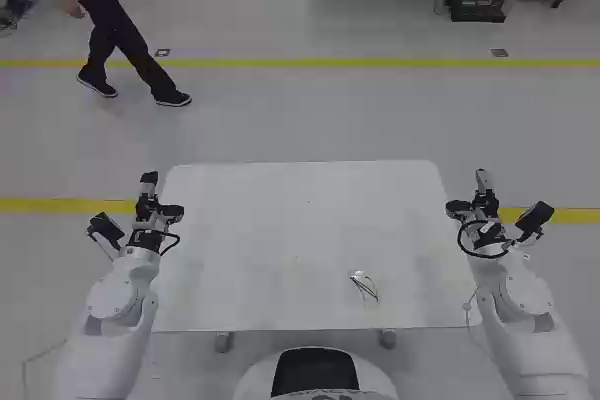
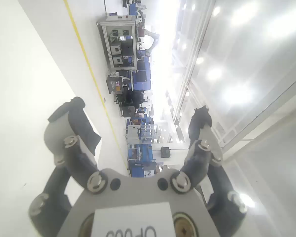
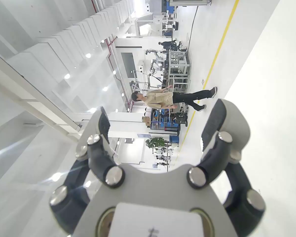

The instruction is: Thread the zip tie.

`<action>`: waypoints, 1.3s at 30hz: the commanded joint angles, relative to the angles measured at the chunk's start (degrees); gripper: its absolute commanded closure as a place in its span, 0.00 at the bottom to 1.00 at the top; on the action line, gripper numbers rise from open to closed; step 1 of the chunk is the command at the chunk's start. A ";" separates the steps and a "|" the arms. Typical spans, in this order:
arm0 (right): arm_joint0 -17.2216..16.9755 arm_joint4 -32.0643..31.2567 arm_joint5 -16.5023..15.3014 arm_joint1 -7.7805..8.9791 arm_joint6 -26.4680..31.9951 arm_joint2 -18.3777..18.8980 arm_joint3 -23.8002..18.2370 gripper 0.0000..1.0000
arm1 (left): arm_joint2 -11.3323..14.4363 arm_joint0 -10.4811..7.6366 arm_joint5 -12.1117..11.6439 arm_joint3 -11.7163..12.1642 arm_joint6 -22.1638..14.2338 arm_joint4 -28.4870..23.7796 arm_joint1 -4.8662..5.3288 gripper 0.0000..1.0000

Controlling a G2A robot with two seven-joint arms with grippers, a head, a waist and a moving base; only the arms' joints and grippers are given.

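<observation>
**Entry: left wrist view.**
- Left gripper: jaws spread wide. Its dark fingers are bolted to a grey plate that carries a white label.
- Landmark: yellow floor line, running away across the pale floor and passing between the fingers.
- Just beside the line, on its far side: metal-framed equipment cabinet with dark units inside.
- Farther along that side of the line: blue workstations.
- Well apart from the line: bright ceiling lights.
</observation>
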 commanded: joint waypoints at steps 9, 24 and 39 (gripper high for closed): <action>1.19 -16.37 -1.95 0.51 11.34 -3.82 0.31 0.00 | 0.00 0.00 0.00 0.00 0.00 0.00 0.00 0.00; 3.70 -25.86 -3.45 1.11 18.85 -5.37 -0.31 0.00 | 0.00 0.00 0.00 0.00 0.00 0.00 0.00 0.00; 13.14 -43.18 -2.20 1.95 38.91 -14.55 4.57 0.00 | 0.00 0.00 0.00 0.00 0.00 0.00 0.00 0.00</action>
